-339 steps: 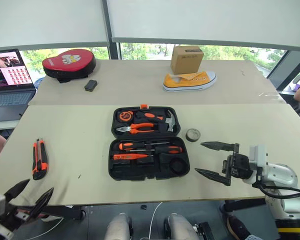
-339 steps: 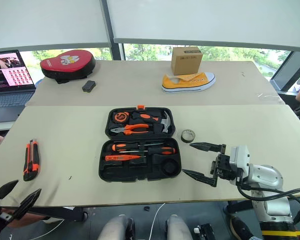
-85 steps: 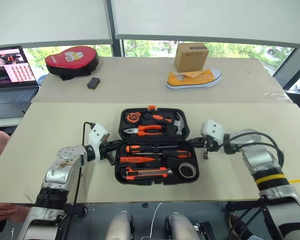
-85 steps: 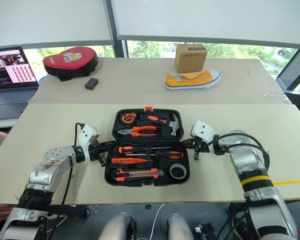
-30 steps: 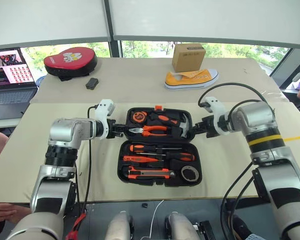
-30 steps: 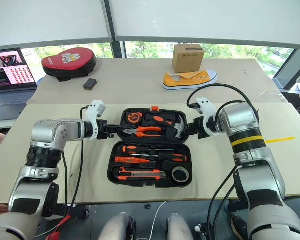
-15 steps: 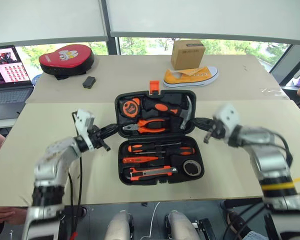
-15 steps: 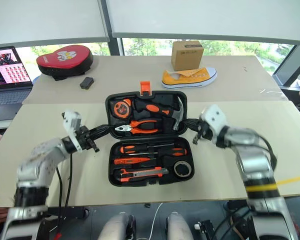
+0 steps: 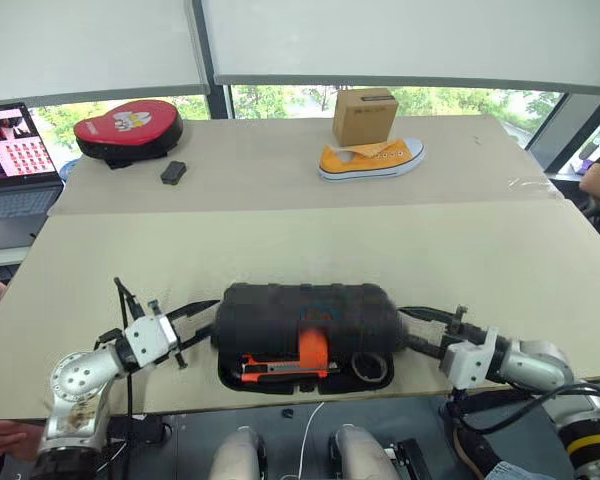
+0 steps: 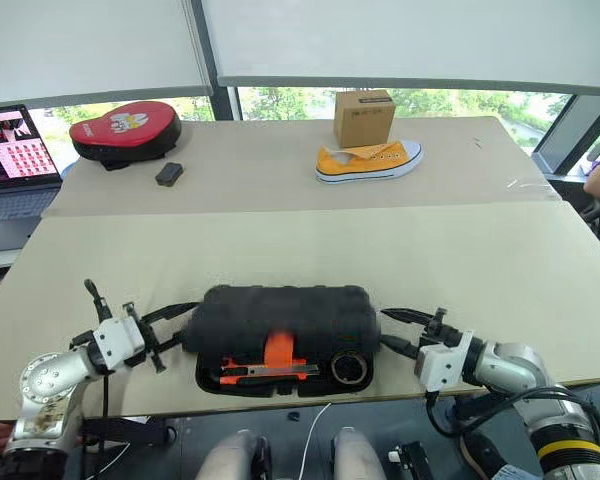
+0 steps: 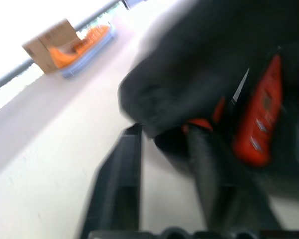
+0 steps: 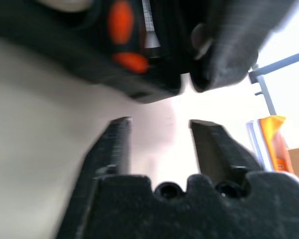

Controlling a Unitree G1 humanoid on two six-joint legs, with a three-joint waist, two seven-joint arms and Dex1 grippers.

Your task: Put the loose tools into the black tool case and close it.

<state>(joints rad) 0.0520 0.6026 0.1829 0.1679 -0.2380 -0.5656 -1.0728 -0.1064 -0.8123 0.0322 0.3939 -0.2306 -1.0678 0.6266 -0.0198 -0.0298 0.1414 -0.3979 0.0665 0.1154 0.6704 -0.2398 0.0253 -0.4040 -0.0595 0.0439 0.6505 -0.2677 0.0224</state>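
Most of the task looks done: black tool case (image 9: pixel 306 318) at near table edge, lid swung down but ajar, utility knife (image 9: pixel 278 368) inside. Left gripper (image 9: pixel 193 320) and right gripper (image 9: pixel 425 330) flank it, spread, empty. Latching remains.

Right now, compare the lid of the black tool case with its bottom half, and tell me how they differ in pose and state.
The lid is swung down over the case, its textured black back and orange latch facing up; the bottom half lies flat on the table. The lid hides the rear slots, while the bottom half's front strip stays exposed, showing the utility knife and tape roll. The two have not met, so the case is unlatched. Both are rounded black plastic.
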